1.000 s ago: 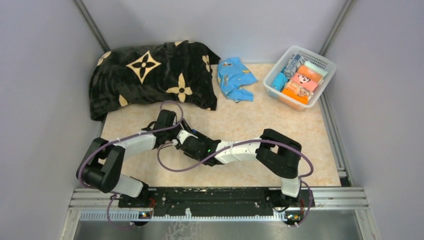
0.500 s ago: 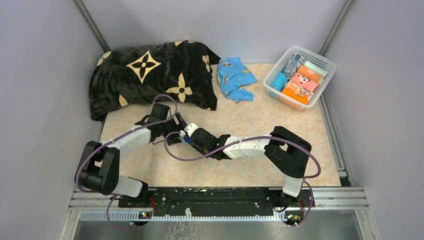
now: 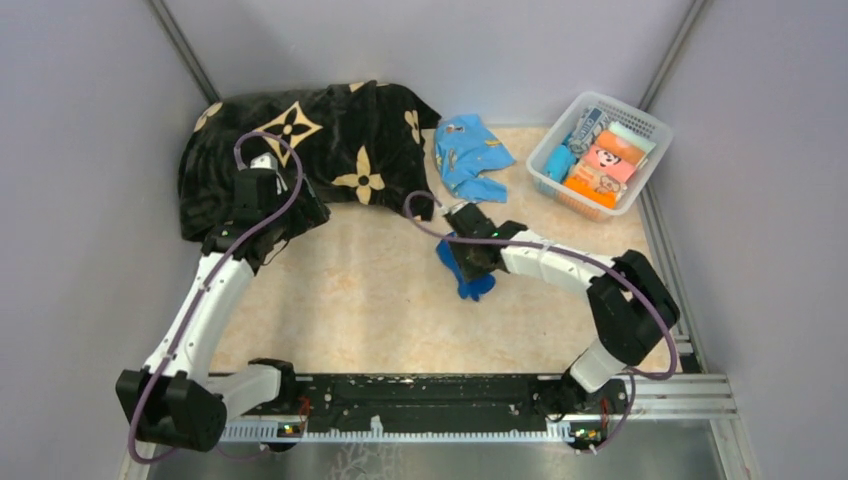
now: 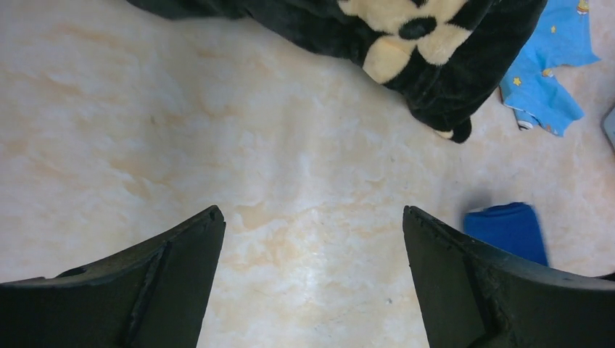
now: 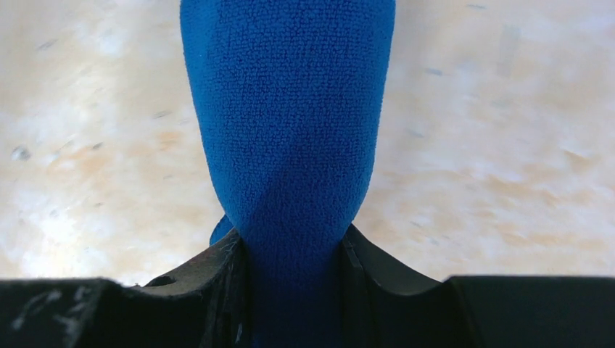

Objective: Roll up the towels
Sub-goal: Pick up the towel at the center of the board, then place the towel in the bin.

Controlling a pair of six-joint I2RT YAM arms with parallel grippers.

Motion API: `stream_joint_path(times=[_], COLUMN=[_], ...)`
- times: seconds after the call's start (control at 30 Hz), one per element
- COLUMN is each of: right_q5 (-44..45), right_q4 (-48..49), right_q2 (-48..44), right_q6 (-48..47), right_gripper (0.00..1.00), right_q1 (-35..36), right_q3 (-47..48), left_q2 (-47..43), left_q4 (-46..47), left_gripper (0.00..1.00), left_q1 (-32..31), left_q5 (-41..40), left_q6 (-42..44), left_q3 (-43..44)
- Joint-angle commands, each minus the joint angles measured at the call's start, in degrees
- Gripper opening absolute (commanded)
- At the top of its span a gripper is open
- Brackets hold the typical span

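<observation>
Marbled tabletop [image 3: 380, 290] underlies the royal-blue towel [image 5: 290, 109] clamped inside the right pincer [image 5: 291, 250].

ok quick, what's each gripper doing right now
left gripper: open, holding nothing
right gripper: closed on the blue towel

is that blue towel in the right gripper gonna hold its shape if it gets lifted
Probably floppy: the blue towel necks in where the right gripper pinches it. Its looped terry pile should grip rather than slip.
</observation>
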Motion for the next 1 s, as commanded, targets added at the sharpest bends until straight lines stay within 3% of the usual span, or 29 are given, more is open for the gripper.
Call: stream_joint_path(times=[0.0, 0.17, 0.47, 0.8, 0.97], right_q5=[-0.66, 2.90, 19.63, 37.20, 38.29], right_q4=[-7.99, -13.12, -13.78, -13.24, -15.67], right_q2=[-5.39, -6.85, -3.77, 15.30, 26.13], right_q6=[4.94, 6.90, 10.98, 7.10, 6.45], right_gripper=[0.03, 0.00, 0.00, 0.00, 0.00], right_q1=[-8.77, -19.85, -35.17, -40.02, -40.03], right_q3=[7.11, 14.29, 26.85, 43.54, 51.31], left_q2=[-1.84, -2.76, -2.71, -1.55, -0.82], left_q4=[-2.89, -0.09, -0.20, -0.36, -0.47], left_gripper=[0.98, 0.98, 0.99, 0.99, 0.99], left_q1=[0.60, 0.64, 0.69, 0.69, 0.77], left_q5=[-5.85, -4.65, -4.55, -5.45, -5.61], left_q6=[9.15, 10.57, 11.16, 11.46, 11.48], left_q3=[2.02, -1.58, -2.69, -2.90, -2.75])
